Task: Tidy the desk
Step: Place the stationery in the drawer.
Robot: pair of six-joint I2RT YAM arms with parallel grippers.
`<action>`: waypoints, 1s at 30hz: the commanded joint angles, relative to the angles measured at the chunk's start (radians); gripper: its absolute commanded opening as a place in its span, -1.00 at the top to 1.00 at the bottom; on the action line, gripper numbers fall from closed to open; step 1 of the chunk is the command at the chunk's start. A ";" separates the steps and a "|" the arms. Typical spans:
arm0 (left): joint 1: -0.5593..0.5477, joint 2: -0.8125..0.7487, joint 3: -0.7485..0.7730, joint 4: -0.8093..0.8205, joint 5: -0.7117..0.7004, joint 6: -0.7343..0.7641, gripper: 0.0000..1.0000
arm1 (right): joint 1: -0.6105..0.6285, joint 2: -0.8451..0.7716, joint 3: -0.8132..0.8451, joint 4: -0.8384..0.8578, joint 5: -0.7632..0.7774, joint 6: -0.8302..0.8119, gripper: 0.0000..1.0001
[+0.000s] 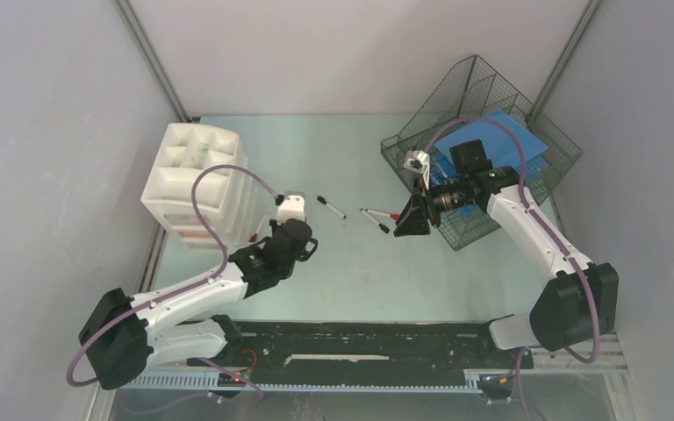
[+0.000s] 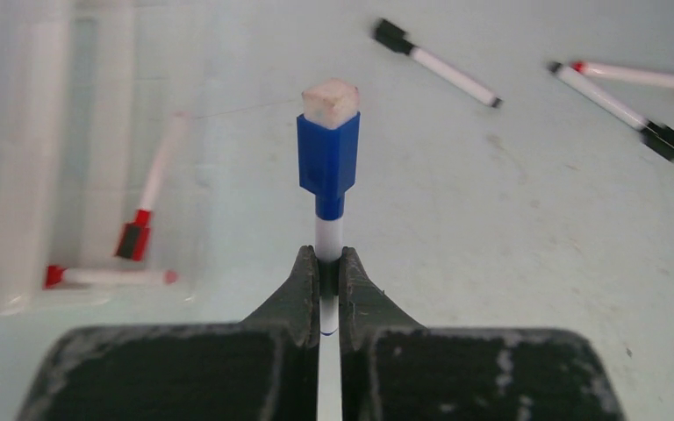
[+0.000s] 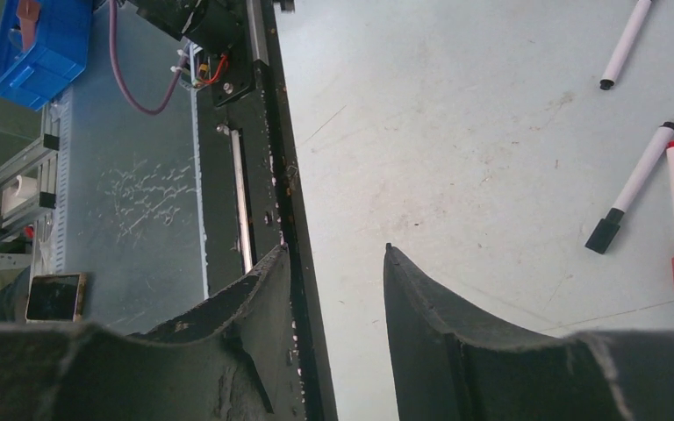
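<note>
The pale mint-green tabletop (image 1: 351,281) fills the floor of the grey-walled cell, with a black rail (image 1: 360,346) along its near edge by the arm bases. A white drawer unit (image 1: 195,180) stands at its back left. At the back right a dark wire-mesh tray (image 1: 478,96) sits askew to the walls, with a flat blue item (image 1: 513,140) in it.

On the bare surface between them lie 3 markers. A lone black-capped marker (image 1: 332,207) is on the left. To its right, a second black-capped marker (image 2: 619,110) and a red-capped marker (image 2: 641,77) form a narrow V.

The left wrist view shows 2 more red-capped markers (image 2: 145,206), blurred, at the foot of the drawer unit. I cannot tell whether they lie inside it or beside it.

The left gripper (image 2: 328,263) is pressed together on the white barrel of a blue-capped marker (image 2: 328,158). The marker sticks out past the fingertips, and its cap ends in a pale tip. It is held over the tabletop just to the right of the drawer unit.

The right gripper (image 3: 333,254) is spread with nothing between its jaws. It is at the tray's front edge, just beside the V of markers.
</note>
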 commanded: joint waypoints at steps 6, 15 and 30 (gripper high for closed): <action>0.143 -0.082 0.037 -0.136 -0.169 -0.063 1.00 | -0.001 -0.028 0.003 -0.010 0.002 -0.022 -0.01; 0.245 -0.024 0.090 -0.149 -0.226 -0.015 0.96 | 0.000 -0.025 0.003 -0.010 0.010 -0.024 -0.01; 0.296 0.309 0.276 -0.257 -0.406 0.016 0.17 | 0.000 -0.021 0.003 -0.010 0.021 -0.028 -0.01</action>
